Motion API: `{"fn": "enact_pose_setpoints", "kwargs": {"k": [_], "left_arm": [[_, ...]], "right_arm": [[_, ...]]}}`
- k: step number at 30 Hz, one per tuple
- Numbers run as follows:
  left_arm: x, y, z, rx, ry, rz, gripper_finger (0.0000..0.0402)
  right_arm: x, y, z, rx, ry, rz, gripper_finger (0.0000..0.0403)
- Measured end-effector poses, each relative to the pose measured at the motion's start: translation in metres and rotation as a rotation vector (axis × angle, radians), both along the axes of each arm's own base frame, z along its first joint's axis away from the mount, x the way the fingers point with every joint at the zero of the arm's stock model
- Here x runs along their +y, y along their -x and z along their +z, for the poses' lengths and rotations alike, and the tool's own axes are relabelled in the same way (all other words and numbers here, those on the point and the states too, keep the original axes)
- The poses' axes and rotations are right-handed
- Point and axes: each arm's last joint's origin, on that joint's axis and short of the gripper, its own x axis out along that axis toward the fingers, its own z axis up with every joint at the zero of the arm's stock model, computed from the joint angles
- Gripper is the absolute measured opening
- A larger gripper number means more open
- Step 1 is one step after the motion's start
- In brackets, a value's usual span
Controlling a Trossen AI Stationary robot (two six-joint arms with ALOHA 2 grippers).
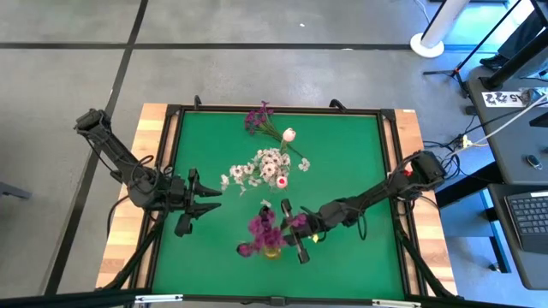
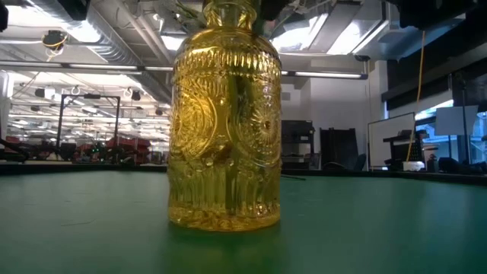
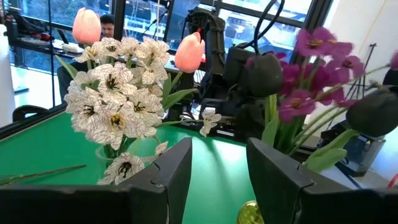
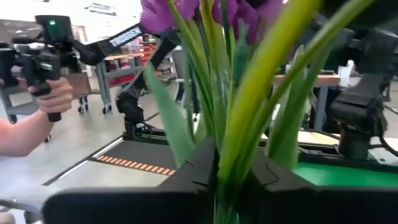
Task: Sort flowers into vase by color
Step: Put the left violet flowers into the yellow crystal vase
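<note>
A yellow patterned glass vase (image 2: 224, 122) stands at the table's near middle and also shows in the high view (image 1: 272, 251). It holds magenta flowers (image 1: 259, 228) and dark buds (image 3: 264, 71). My right gripper (image 1: 289, 229) is beside its mouth, shut on their green stems (image 4: 233, 143). White blossoms (image 1: 270, 165) with pink tulips (image 1: 288, 134) stand in a second vase at the table's centre. One magenta sprig (image 1: 259, 118) lies flat near the far edge. My left gripper (image 1: 210, 201) is open and empty, left of the white cluster and pointing toward the flowers (image 3: 217, 177). My right gripper pinches a bunch of several green stems (image 4: 231, 171) between its two fingers (image 4: 200, 168), below the magenta blooms. The fingers come level from the table's right and lie across the stems. The stems stand upright; their lower ends below the fingers do not show in the wrist view.
The magenta sprig's thin stem (image 3: 43, 173) lies on the green mat beyond the white flowers. The mat has a raised black frame (image 1: 282, 109) with wooden margins outside it. A person's hand holding a device (image 4: 37, 93) shows beyond the table.
</note>
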Motion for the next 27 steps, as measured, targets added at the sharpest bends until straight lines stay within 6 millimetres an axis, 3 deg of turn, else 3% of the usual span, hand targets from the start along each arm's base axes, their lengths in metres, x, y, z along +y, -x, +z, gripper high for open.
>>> {"fn": "enact_pose_setpoints", "kwargs": {"k": [5, 17, 22, 27], "left_arm": [[0.000, 0.000, 0.000, 0.000, 0.000, 0.000, 0.0149], [0.000, 0.000, 0.000, 0.000, 0.000, 0.000, 0.0149], [0.000, 0.000, 0.000, 0.000, 0.000, 0.000, 0.0149], [0.000, 0.000, 0.000, 0.000, 0.003, 0.000, 0.0149]], "right_arm": [[0.001, 0.000, 0.000, 0.003, 0.001, 0.016, 0.0095], [0.001, 0.001, 0.004, 0.117, 0.021, 0.038, 0.0276], [0.002, 0.002, 0.020, 0.204, 0.055, 0.039, 0.0312], [0.001, 0.005, 0.037, 0.288, 0.092, 0.037, 0.0319]]}}
